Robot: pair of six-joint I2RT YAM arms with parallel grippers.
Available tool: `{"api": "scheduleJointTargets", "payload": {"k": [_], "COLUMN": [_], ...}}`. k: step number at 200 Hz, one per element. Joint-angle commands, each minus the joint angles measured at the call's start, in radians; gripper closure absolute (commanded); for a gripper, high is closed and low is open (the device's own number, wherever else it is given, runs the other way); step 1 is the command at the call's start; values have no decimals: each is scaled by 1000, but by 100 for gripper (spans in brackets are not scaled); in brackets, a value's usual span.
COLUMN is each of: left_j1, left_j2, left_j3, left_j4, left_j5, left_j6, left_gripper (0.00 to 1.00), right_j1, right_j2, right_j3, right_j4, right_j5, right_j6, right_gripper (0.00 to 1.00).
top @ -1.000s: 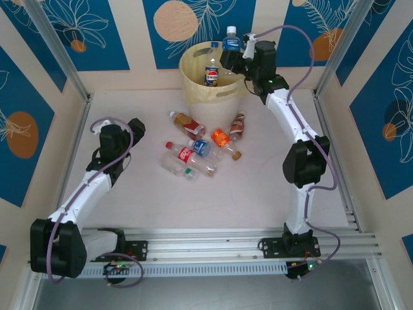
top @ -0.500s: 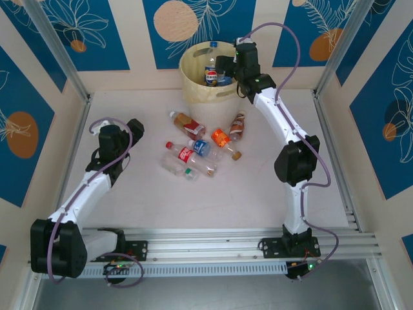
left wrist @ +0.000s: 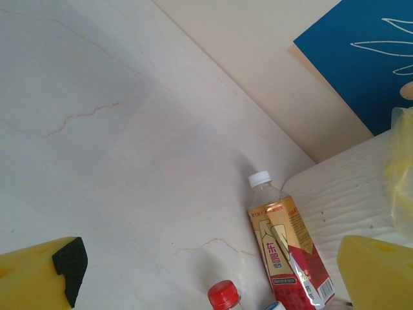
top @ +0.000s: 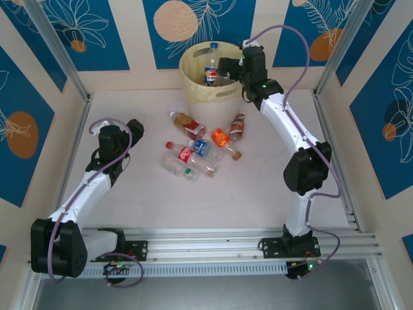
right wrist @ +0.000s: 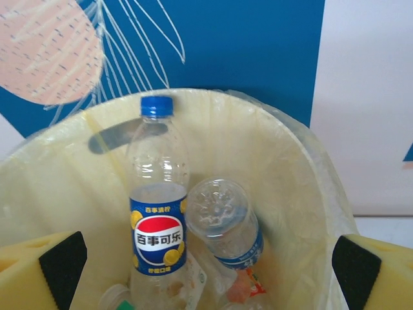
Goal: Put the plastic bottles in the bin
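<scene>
From high above the near edge, down on the whole table (top: 258, 194); from the left wrist, low along its surface; from the right wrist, close into the bin (right wrist: 287, 165), shared with overhead

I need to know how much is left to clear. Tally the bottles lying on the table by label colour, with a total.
Red-and-gold label bottle: 1
Red label bottle: 1
Dark red label bottle: 1
Orange label bottle: 1
Blue label bottle: 1
Clear bottles, no label discernible: 2, uncertain in the pile
Total: 7
</scene>
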Motion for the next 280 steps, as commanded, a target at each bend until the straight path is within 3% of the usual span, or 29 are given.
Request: {"api": "scheduleJointTargets", "payload": {"k": [1, 88, 137, 167, 197, 214, 251, 280], "left_j1": [16, 13, -26, -68, -156, -208, -262, -279], "left_j2": [18, 158, 211, 278, 410, 473, 605, 676], "left_j3": [0, 141, 194, 253, 428, 485, 591, 648], "left_j4": [-15, -140, -163, -162, -378, -435, -556, -592], "left_j5": [26, 142, 139, 243, 171, 129, 202, 236], "left_j6": [-18, 63, 137, 279, 497, 615, 796, 866], "left_gripper": [0, 0, 0, 0, 0, 0, 0, 0], "right_j1": [0, -46, -76, -129, -200, -225, -245, -252], "right_j2": [-105, -453, -684, -799, -861, -879, -886, -882], "right_j3": [-82, -523, -859, -1063, -1145, -1156, -1147, -1148], "right_j4": [122, 262, 308, 350, 329, 324, 284, 267], "right_j5": [-51, -244, -247, -203, -198, -198, -186, -183], "right_j6": [23, 93, 148, 232, 307, 316, 310, 315], "right_gripper": [0, 0, 0, 0, 1, 0, 0, 1]}}
